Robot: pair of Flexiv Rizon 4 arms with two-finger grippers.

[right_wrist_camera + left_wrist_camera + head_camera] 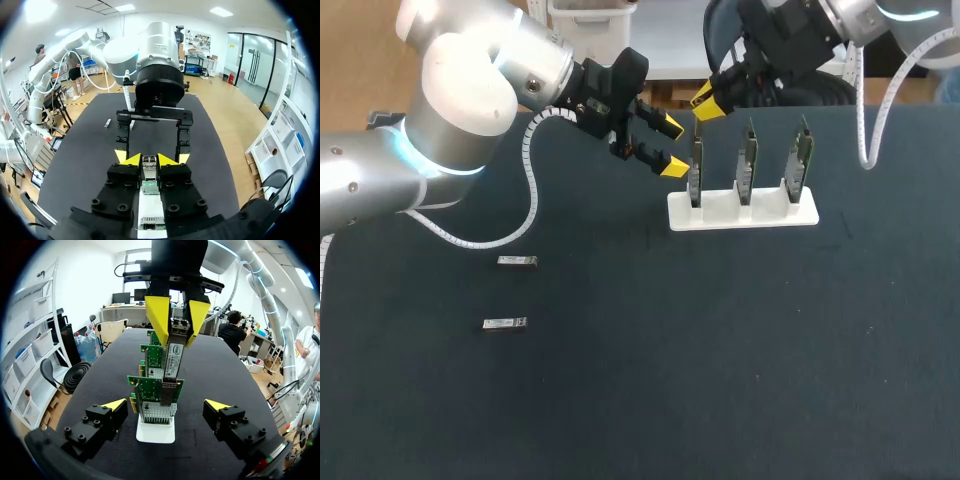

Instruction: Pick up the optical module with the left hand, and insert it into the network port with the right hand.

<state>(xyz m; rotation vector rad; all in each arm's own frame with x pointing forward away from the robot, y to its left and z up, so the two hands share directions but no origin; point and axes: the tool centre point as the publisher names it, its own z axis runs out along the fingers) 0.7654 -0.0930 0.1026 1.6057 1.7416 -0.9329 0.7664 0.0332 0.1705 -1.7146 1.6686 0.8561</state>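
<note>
Seating the optical module (pixel 172 362) squarely is, I judge, the step in hand; in the left wrist view the right gripper (pixel 177 344) holds it clenched, lower end at the network port (pixel 166 390) of the nearest card (pixel 147 385); whether it has entered I cannot tell; the left gripper (pixel 166 405) hangs released, nothing in it. Pressing straight along the port's axis should avoid jamming or tipping. In the right wrist view the yellow fingertips (pixel 131 159) pinch the module from both sides, above the white stand (pixel 150 210). In the head view the stand carries three upright cards, one per slot; two spare modules (pixel 517 261) lie well apart on the tabletop (pixel 720 350).
</note>
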